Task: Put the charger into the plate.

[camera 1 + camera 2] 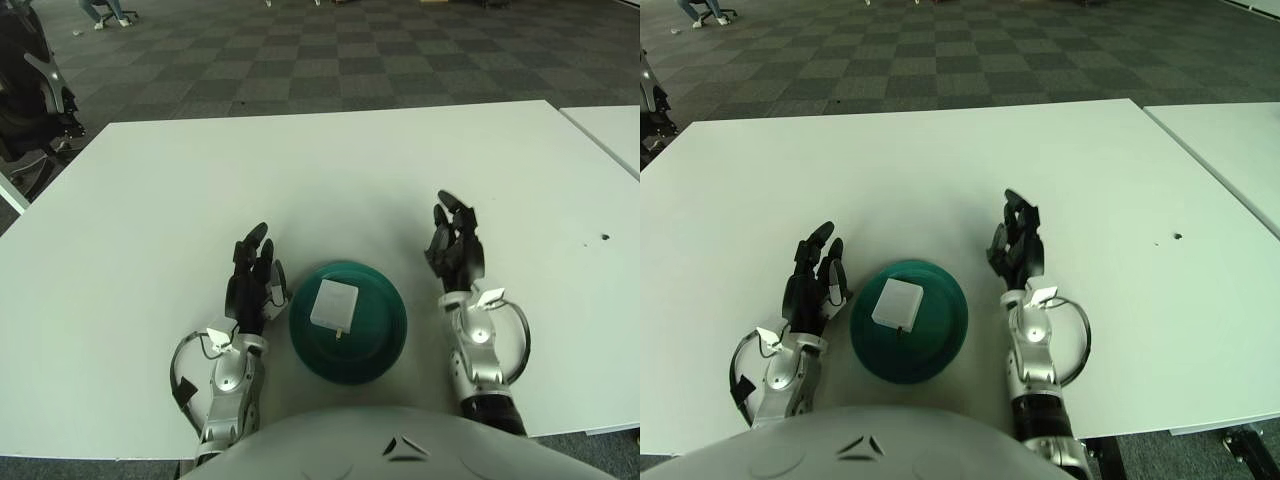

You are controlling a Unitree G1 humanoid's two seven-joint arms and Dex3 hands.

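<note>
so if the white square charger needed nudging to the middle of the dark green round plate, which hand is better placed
Left, narrowly. The white square charger already lies in the dark green round plate, toward its left side, and the left hand shows right beside that rim. The right hand is open too, but farther off.

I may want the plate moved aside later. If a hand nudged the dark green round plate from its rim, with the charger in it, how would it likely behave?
The dark green round plate looks rigid and low, so it would probably slide on the smooth white table rather than tip. The flat white square charger lies loose inside and might shift.
</note>
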